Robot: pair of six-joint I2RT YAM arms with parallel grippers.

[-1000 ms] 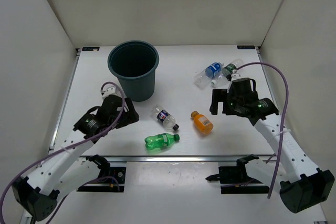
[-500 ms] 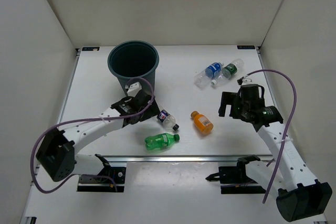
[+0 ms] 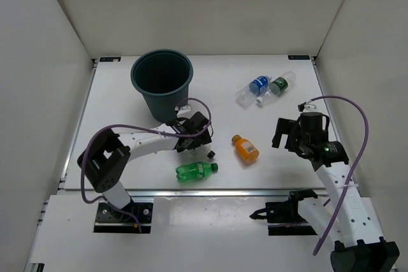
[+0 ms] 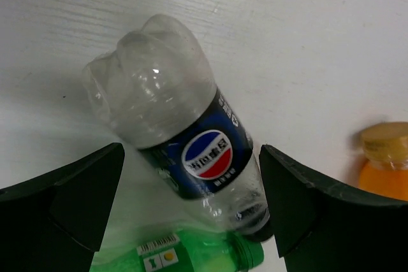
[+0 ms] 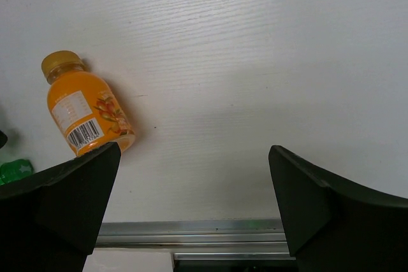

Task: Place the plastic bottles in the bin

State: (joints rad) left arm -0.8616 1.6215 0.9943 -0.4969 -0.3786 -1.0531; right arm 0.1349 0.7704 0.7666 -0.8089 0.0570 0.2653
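Note:
The dark teal bin (image 3: 162,101) stands at the back left. My left gripper (image 3: 194,134) is open, its jaws on either side of the clear bottle with the red-white-blue label (image 4: 185,151), which lies on the table; only the bottle's cap end (image 3: 210,153) shows from above. The green bottle (image 3: 194,171) lies just in front of it. The orange bottle (image 3: 245,148) lies mid-table, also in the right wrist view (image 5: 86,116). The blue-label bottle (image 3: 255,87) and the dark-green-label bottle (image 3: 278,85) lie at the back right. My right gripper (image 3: 284,133) is open and empty, to the right of the orange bottle.
A metal rail (image 5: 191,227) runs along the table's near edge below the right gripper. White walls close in the table on three sides. The left arm's purple cable (image 3: 127,128) arcs above the table in front of the bin.
My left gripper has swung right from beside the bin to over the red-white-blue bottle. My right gripper has drawn back toward the near right, away from the back bottles.

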